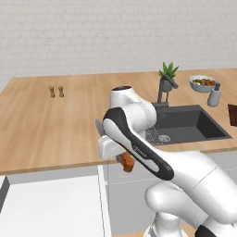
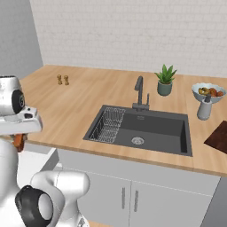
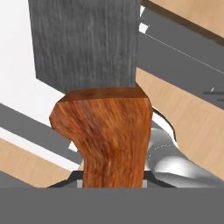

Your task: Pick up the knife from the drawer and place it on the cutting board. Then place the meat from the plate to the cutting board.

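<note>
Hand view: gripper [image 3: 113, 186] pinching the knife [image 3: 100, 109] by its handle; carrying toward the cutting board [image 2: 218, 137], a loose hold risks it twisting free.

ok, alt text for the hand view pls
Close-up of the knife clamped in the gripper: orange-brown wooden handle below, broad grey blade above. Behind it, blurred strips of white cabinet and pale wooden counter.
</note>
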You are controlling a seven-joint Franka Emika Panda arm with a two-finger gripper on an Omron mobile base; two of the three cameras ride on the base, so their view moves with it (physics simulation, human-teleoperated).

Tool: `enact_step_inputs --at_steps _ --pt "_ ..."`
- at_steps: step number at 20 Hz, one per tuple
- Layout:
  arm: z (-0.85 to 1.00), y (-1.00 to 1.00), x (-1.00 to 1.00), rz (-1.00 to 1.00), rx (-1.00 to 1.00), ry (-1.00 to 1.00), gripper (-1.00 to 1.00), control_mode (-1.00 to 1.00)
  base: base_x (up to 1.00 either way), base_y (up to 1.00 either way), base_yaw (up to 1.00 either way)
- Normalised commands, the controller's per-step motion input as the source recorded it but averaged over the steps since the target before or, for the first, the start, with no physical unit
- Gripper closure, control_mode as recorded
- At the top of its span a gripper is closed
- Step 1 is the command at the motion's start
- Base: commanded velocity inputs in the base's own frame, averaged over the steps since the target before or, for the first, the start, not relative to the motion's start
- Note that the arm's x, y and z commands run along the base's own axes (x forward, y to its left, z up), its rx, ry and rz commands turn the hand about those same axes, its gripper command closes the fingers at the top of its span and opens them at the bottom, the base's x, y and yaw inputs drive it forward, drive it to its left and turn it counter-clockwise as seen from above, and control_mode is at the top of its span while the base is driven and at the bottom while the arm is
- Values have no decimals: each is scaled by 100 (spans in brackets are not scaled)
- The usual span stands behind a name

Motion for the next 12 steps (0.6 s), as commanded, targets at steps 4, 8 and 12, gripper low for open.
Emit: enact_step_inputs --at_steps 4,8,12 --pt "17 -100 51 -3 0 0 100 -100 0 0 0" --pt "1 -100 17 -5 0 0 100 -100 0 0 0" --pt "0 -100 -16 -5 0 0 100 -100 0 0 0"
